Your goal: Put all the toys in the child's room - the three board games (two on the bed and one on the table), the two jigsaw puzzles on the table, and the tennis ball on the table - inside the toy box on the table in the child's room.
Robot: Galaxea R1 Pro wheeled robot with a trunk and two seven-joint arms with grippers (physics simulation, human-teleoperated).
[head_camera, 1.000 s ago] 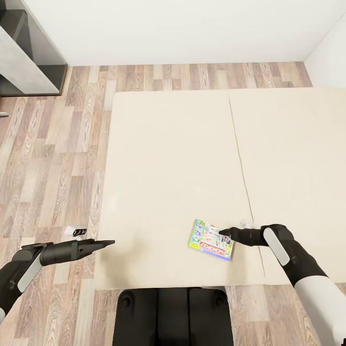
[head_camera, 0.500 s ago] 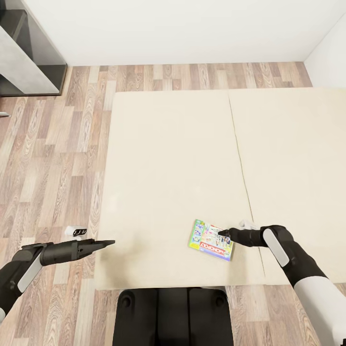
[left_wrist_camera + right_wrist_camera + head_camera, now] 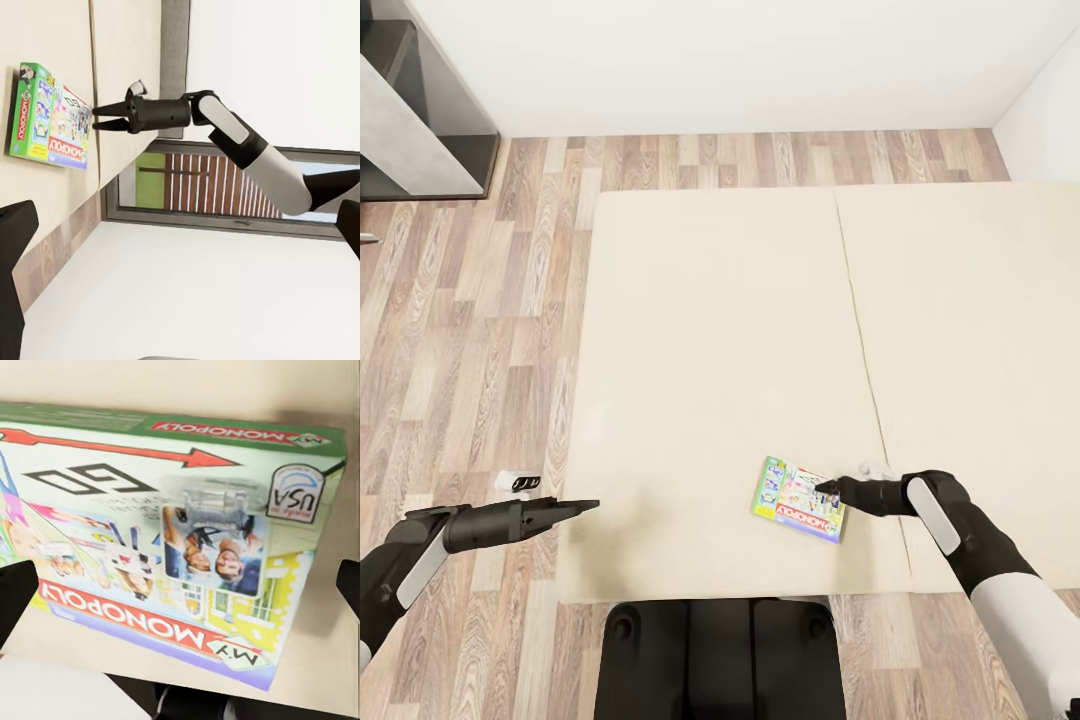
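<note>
Bedroom at home: beige bed (image 3: 760,330), wood-plank floor (image 3: 490,330), white walls.

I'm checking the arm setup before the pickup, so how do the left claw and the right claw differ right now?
The right claw hangs over the bed, at the edge of the board game; the left claw sits at the bed's side edge, far from the game. In the left wrist view the right claw's fingers are spread open; whether the left claw is open is unclear. Both are dark and empty.
</note>
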